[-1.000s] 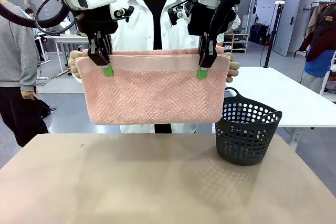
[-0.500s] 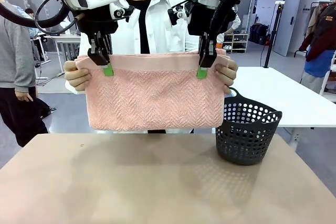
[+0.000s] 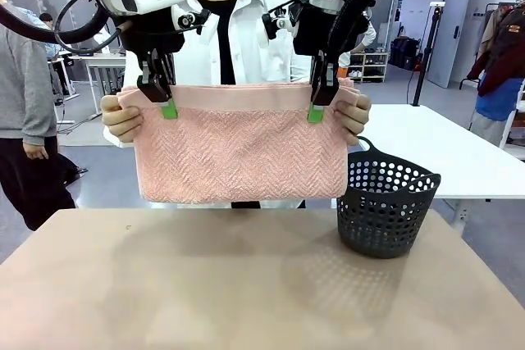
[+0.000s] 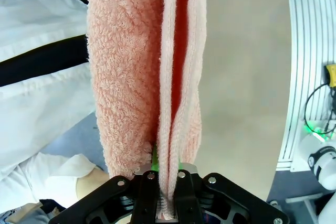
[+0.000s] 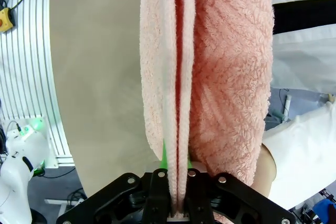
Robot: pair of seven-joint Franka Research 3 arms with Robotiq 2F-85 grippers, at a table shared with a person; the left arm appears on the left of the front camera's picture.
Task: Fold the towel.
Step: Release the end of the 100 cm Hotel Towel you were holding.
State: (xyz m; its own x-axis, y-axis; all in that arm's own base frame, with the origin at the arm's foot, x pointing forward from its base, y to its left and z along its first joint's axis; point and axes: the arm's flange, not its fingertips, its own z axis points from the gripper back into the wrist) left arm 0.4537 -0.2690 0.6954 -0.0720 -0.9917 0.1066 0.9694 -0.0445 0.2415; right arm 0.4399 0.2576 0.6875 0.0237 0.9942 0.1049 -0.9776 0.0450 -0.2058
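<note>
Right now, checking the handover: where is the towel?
In the front view the towel hangs above the table's far edge, left of the basket, pinched by the left gripper and right gripper, a person's hands at its top corners.

Looped terry-cloth towel (image 3: 238,153) with a smooth flat-woven band; matt perforated plastic basket (image 3: 385,212); smooth matt bench (image 3: 205,284).

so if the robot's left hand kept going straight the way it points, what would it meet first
The salmon-pink terry towel pinched in the robot's left hand hangs right along that line. Past its bottom edge comes probably the beige tabletop, though depth is unclear.
</note>
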